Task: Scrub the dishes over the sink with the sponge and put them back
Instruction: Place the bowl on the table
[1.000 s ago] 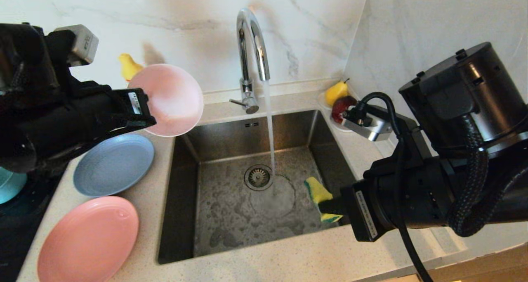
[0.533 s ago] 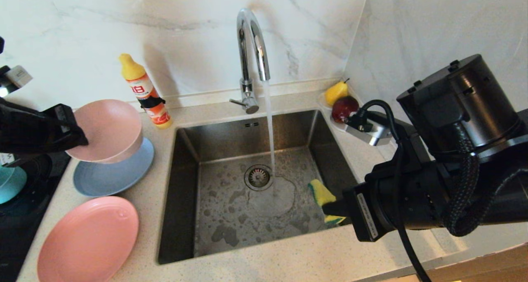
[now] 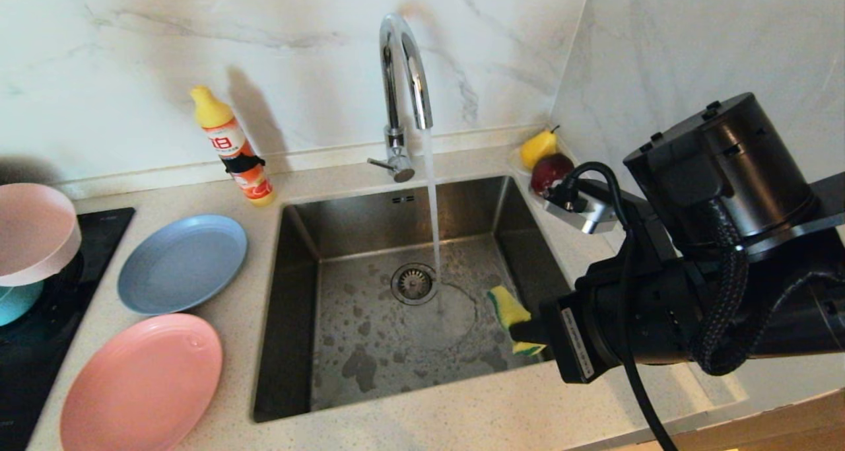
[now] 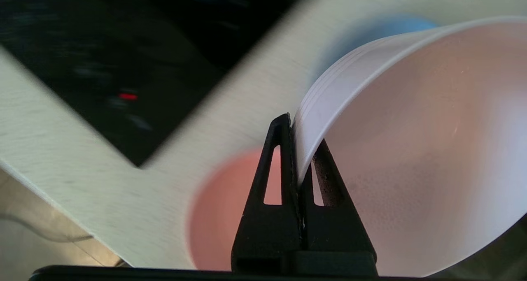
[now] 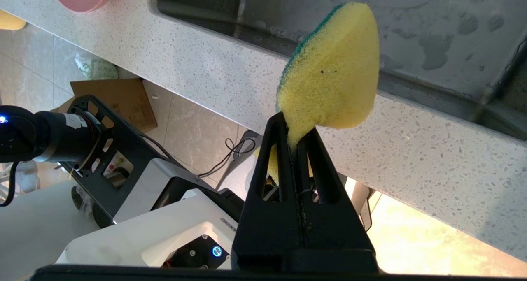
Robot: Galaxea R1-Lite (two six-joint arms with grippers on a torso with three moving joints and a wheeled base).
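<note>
- Sponge (image 3: pixel 509 308) hangs over the sink (image 3: pixel 297 292) in our right gripper (image 3: pixel 528 332); pale pink bowl (image 3: pixel 33 233) at far left.
- Our left gripper (image 4: pixel 297 149) is clamped on the bowl's rim.
- Our right gripper pinches the sponge's tail.

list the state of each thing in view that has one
tap: running into the sink
sponge: pinched in right claw, over sink
pink-white bowl: rim clamped in left claw, above teal bowl
grey-blue plate: flat on counter
salmon-pink plate: flat on counter
</note>
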